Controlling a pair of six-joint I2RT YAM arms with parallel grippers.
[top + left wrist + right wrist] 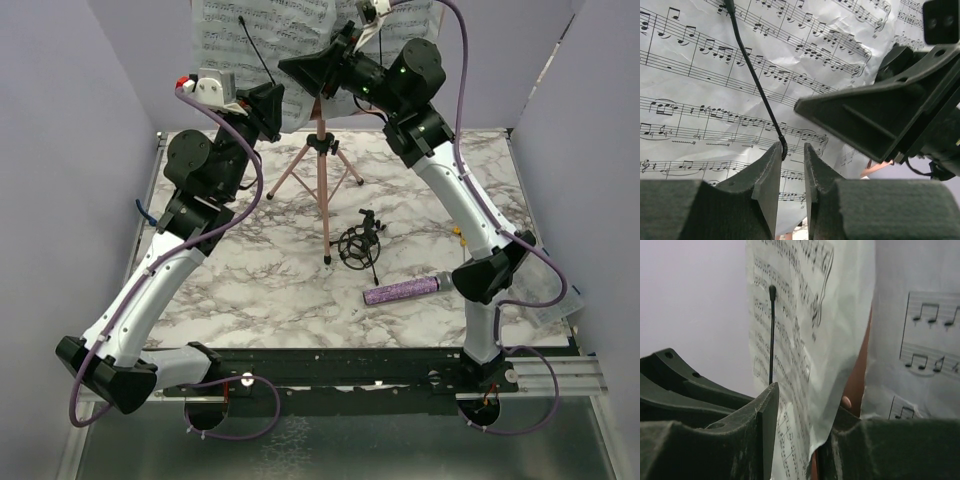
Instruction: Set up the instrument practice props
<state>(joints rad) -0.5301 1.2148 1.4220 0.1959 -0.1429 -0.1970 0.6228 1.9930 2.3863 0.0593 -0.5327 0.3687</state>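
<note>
Gripper jaws are seen parted on both arms. Two arms, two grippers, one stand, at least two pages, one microphone and one shock-mount are counted.

The marbled worktop [260, 295] is closed in by lilac walls [60, 150] on the left, right and far sides. Bare marble is shown between the two arms, broadest on the left half. One pink music stand [323, 200] is set upright at the far middle, its three legs spread on the marble, well apart from the side edges. The white sheet-music pages [250, 35] are propped on it at the top of the overhead view. At least two are counted in the right wrist view, with a strip of pink shown between them. One glittery purple microphone [403, 291] is laid flat on the right half, near the right arm's lower link. One small black shock-mount [358, 246] is stood between the microphone and the foot of the stand's nearest leg, apart from both as far as can be told.

The right gripper [807, 400] is held moderately open. The curled edge of one page is hung in its gap, and no pinch is seen. The left gripper [792, 147] is parted by a narrow slit only, and nothing is held in it. The end of one thin black wire [759, 85], laid across the page, is found just at the tip of one finger [771, 175]; contact cannot be judged.
</note>
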